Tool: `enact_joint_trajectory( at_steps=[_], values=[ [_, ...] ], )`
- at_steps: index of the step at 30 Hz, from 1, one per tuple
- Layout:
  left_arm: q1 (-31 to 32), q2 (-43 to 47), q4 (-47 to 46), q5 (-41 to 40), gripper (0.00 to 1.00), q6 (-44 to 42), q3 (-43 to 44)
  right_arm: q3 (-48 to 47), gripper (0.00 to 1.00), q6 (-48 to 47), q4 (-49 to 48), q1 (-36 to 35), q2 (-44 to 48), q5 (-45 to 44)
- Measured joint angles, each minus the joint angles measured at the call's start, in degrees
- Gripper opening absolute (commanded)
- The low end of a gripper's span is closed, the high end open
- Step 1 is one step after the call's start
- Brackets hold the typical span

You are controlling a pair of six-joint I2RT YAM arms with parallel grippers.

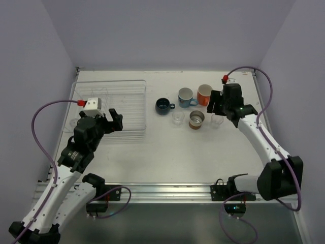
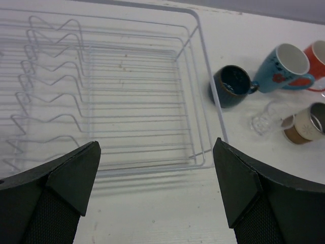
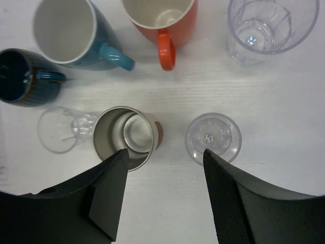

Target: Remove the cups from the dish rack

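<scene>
The right end effector (image 3: 162, 160) hangs partly open above a tan cup (image 3: 124, 137) and a clear cup (image 3: 213, 138) on the worktop (image 3: 284, 101). The left end effector (image 2: 156, 150), wide open, hovers at the near edge of the rack (image 2: 205, 81), well apart from both cups.

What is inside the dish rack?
A clear glass shows inside the dish rack. The left hand has a finger over the near corner, so that bit is hidden.
</scene>
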State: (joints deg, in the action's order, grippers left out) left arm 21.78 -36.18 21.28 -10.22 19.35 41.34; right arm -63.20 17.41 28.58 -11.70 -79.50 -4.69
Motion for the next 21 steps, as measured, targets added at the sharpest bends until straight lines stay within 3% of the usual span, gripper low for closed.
enact_joint_trajectory(
  at_steps=[9, 14, 21],
  values=[
    [-0.9, -7.7, 7.0, -21.4, 1.00, 11.6, 1.6, 18.8, 0.64, 5.9, -13.5, -1.4, 25.9, 6.7],
    [-8.0, -14.5, 8.0, -24.4, 1.00, 14.3, 4.5, 23.6, 0.63, 9.0, -18.7, -1.7, 34.1, 12.1],
    [-21.9, -23.1, 7.0, -23.4, 1.00, 16.1, 10.3, 25.5, 0.63, 11.8, -24.0, -1.9, 36.8, 18.7]
  ],
)
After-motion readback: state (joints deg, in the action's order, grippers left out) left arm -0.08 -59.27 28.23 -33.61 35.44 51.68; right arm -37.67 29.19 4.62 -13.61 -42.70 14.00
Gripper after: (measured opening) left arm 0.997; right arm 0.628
